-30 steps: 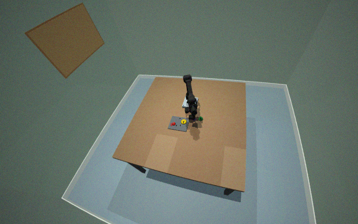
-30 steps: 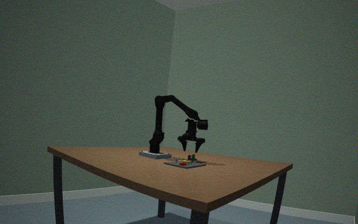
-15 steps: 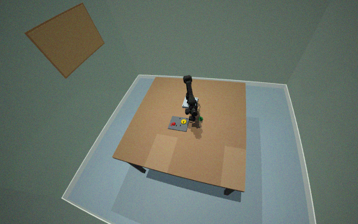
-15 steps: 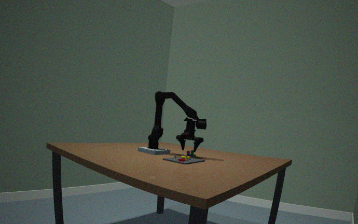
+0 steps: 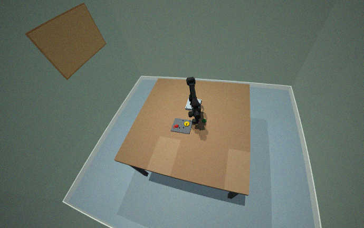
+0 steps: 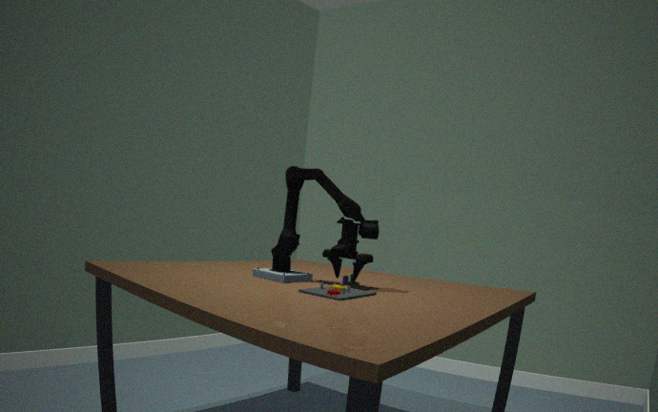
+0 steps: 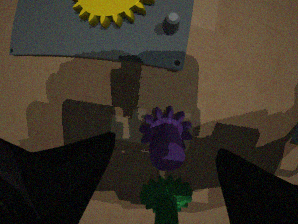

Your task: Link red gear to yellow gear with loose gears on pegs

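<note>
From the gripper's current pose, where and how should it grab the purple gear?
Grip the upright hub of the purple gear, above the teeth. Come straight down, one finger on each side; the open gripper already straddles it. The smooth knob should suit the fingers better than the toothed rim; the green gear stands close by.

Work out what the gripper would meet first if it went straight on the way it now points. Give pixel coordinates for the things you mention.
Probably the purple gear [image 6: 345,279] [image 7: 167,152]: the gripper [image 5: 195,121] [image 6: 346,278] [image 7: 168,148] points down with it lined up between the open fingers. Depth is unclear, so the fingertips might pass either side of it.
</note>
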Tool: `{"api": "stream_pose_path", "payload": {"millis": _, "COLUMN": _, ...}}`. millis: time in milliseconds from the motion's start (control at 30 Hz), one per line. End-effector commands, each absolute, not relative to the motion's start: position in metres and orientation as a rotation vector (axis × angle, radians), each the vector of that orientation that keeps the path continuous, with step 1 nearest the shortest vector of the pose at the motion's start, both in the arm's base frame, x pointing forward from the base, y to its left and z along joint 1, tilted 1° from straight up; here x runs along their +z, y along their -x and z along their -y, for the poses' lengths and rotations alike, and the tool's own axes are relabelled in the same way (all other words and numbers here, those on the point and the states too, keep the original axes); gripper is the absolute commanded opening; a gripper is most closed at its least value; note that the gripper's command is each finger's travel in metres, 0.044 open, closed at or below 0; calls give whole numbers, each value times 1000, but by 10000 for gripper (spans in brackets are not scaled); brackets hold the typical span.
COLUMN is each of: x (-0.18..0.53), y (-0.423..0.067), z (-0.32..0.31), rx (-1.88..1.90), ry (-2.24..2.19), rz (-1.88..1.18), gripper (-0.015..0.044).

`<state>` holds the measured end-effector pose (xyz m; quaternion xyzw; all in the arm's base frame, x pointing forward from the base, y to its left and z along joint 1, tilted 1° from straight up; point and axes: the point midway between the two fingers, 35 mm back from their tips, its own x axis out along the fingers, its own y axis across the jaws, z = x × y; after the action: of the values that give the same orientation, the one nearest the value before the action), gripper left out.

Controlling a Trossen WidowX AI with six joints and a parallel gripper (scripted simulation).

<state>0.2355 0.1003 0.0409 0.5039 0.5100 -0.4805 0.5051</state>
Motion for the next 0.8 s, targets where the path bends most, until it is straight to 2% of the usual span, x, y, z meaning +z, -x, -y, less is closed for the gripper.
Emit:
{"api": "stream_pose_path", "payload": {"millis": 0, "x": 40, "y": -236, "z": -100, "rx": -1163, "ry": -1217, "rz": -1224, "gripper": 256}}
{"api": "stream_pose_path", "payload": {"millis": 233, "x": 40, "y": -236, "z": -100, "rx": -1163, "ry": -1217, "rz": -1224, "gripper": 72}}
{"api": "stream_pose_path", "payload": {"millis": 467, "x": 40, "y": -236, "z": -100, "rx": -1163, "ry": -1217, "rz": -1224, "gripper": 26}}
{"api": "stream_pose_path", "payload": {"millis": 500, "x": 40, "y": -236, "z": -100, "rx": -1163, "ry": -1217, "rz": -1224, "gripper": 0}}
{"api": "stream_pose_path", "payload": {"millis": 767, "x": 53, "y": -240, "z": -101, "rx": -1162, "ry": -1217, "rz": -1224, "gripper": 0}}
